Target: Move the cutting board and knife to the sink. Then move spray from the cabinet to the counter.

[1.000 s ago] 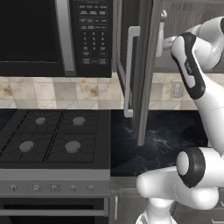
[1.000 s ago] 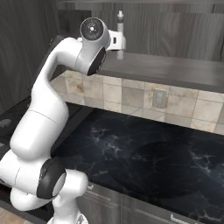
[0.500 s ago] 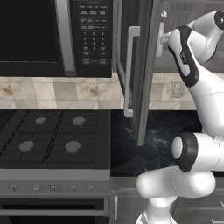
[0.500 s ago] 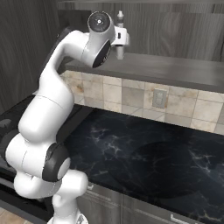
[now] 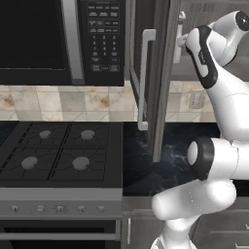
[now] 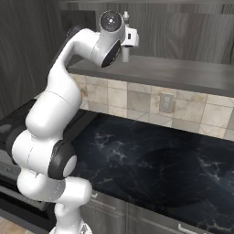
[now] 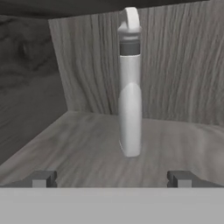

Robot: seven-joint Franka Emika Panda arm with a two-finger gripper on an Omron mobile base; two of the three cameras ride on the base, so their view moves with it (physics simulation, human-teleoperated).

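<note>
Claw (image 7: 111, 178), hand view: the two dark fingertips stand wide apart at the bottom of the picture, one at lower left (image 7: 43, 178) and one at lower right, with nothing between them. The spray (image 7: 130, 83) stands upright on the grey wood-grain shelf (image 7: 78, 144) of the cabinet (image 7: 183, 65), ahead of the claw and centred between the tips, clear of both. Its nozzle head is at the top, its base rests on the shelf, and the cabinet's back wall rises behind it, with a side wall at left.

Left base view: the white arm (image 5: 221, 107) rises from the lower right and bends up toward the open cabinet (image 5: 204, 44). The cabinet door (image 5: 158, 78) stands swung out, edge-on to the camera, with its long white bar handle (image 5: 143, 80) facing left. Part of the spray (image 5: 179, 39) shows just past the door's edge, close to the arm's upper link. At left hang the black microwave (image 5: 58, 41) and its keypad; below lies the stove (image 5: 58, 153) with four burners. The black veined counter (image 5: 146, 160) runs to the right of the stove, beneath the door.

Right base view: the arm (image 6: 55, 119) rises from the lower left, and its hand (image 6: 130, 39) sits at the front edge of the cabinet shelf (image 6: 183, 73). The spray (image 6: 125, 34) stands upright just beyond the hand, partly covered by it. Whether the jaws are parted cannot be told from this side. Tiled backsplash (image 6: 137, 100) with a wall outlet (image 6: 166, 103) lies below the shelf, and the counter (image 6: 160, 160) spreads beneath it.
</note>
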